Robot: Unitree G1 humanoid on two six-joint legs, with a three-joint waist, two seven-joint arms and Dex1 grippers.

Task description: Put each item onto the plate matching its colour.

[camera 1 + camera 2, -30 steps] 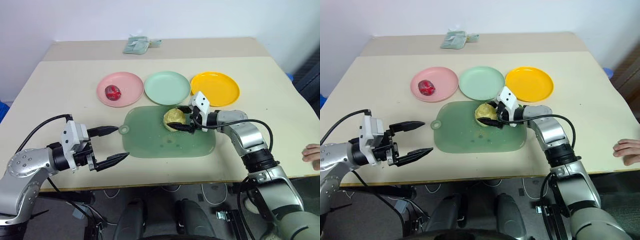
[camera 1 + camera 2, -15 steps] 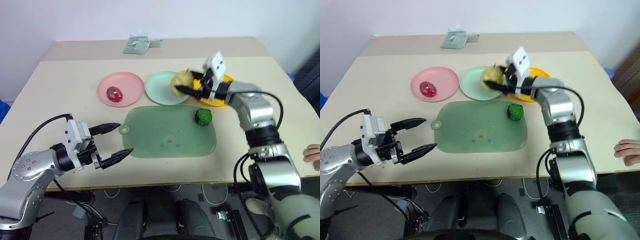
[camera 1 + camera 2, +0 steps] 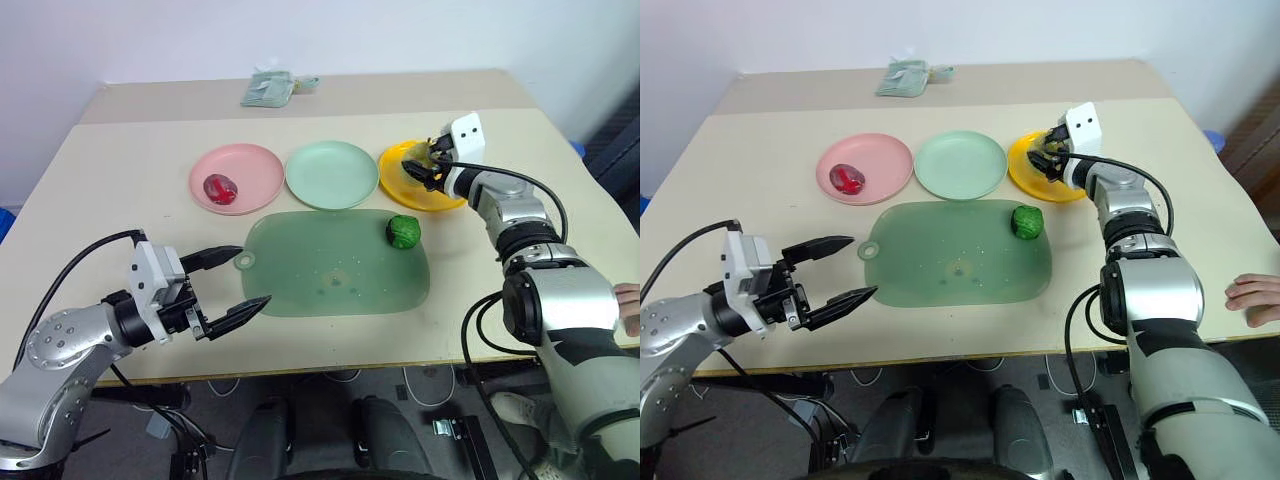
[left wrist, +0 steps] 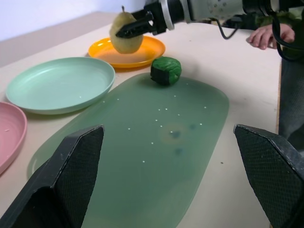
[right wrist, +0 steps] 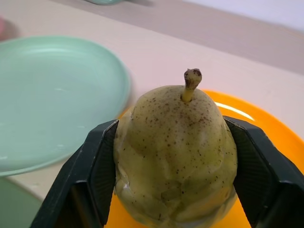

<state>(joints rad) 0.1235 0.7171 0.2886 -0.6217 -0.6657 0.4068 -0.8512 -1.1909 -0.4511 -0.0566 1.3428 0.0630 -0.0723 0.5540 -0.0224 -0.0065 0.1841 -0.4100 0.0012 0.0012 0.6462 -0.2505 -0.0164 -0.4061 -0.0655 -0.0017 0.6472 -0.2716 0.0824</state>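
Pale yellow speckled toy pear [image 5: 175,156], upright with stem up, long axis vertical, pinched between both fingers of the right end effector [image 3: 428,170] above the round orange-yellow plastic plate [image 3: 398,182]. Left end effector [image 3: 232,282] spread, empty, over the desk by the mat's left end.

Beige table [image 3: 120,190] carries a large dull-green rounded mat [image 3: 330,270] lying flat at mid-table, with a small tab and hole [image 3: 245,260] at its left end and faint pale specks across its surface. A crumpled pale-green cloth or packet [image 3: 268,88] sits near the far edge, where a seam runs across the tabletop; exact identity cannot be told. A person's hand [image 3: 1252,300] rests at the right edge of the table, fingers curled.
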